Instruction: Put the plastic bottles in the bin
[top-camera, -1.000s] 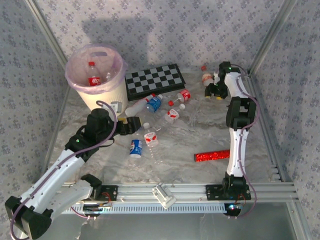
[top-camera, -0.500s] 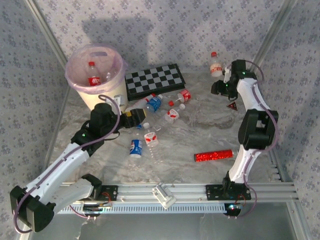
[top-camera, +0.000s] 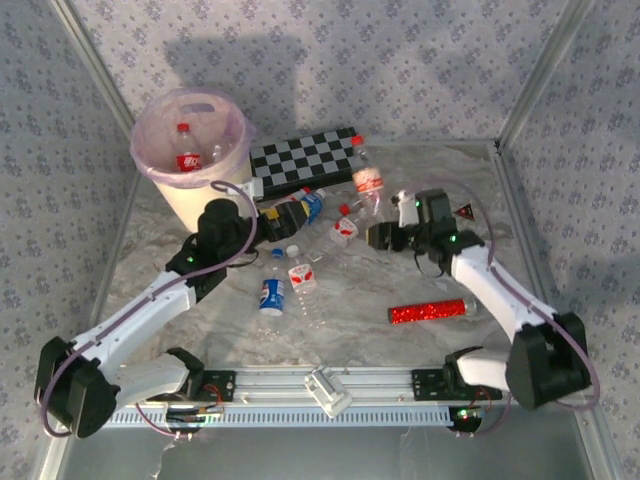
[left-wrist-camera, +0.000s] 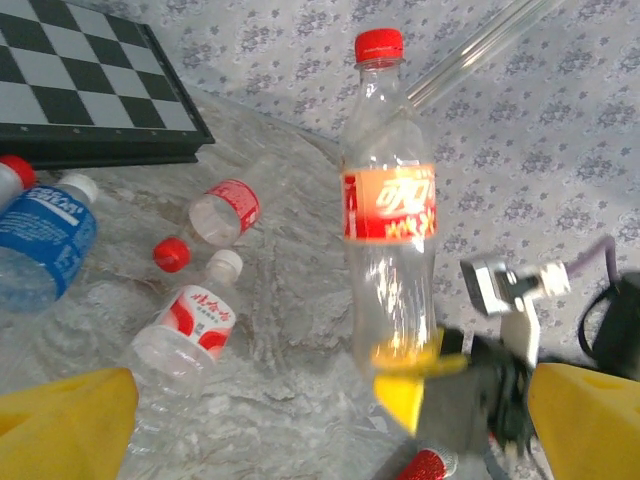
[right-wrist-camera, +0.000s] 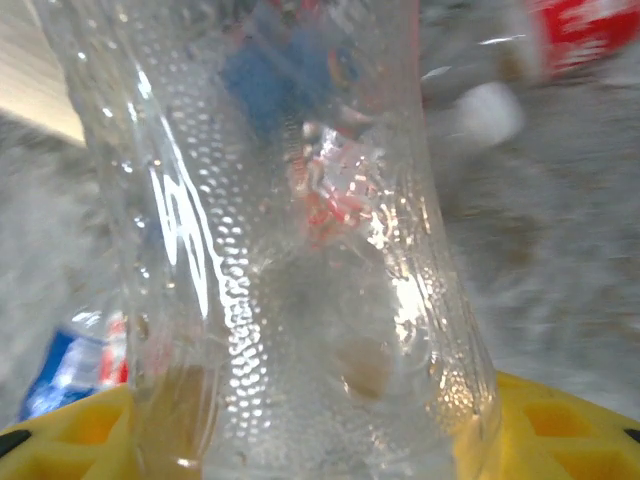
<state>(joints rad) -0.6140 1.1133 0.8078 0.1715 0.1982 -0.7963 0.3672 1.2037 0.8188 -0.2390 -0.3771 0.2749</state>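
Right gripper (top-camera: 386, 237) is clamping the base of a red-label bottle (top-camera: 367, 180), holding it upright mid-table, with its arm reaching low and leftward. Left gripper (top-camera: 278, 222) is gaping wide, empty, hovering among the loose bottles (top-camera: 271, 295) just left of it. Guessing it's mid-carry; next it's needing a lift over to the bin (top-camera: 190, 205), far left.

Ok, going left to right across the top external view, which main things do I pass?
The bin → checkerboard → upright red-capped bottle, gripped by the right tool → red glittery tube. The loose bottles lying mid-table overlap too much to order.
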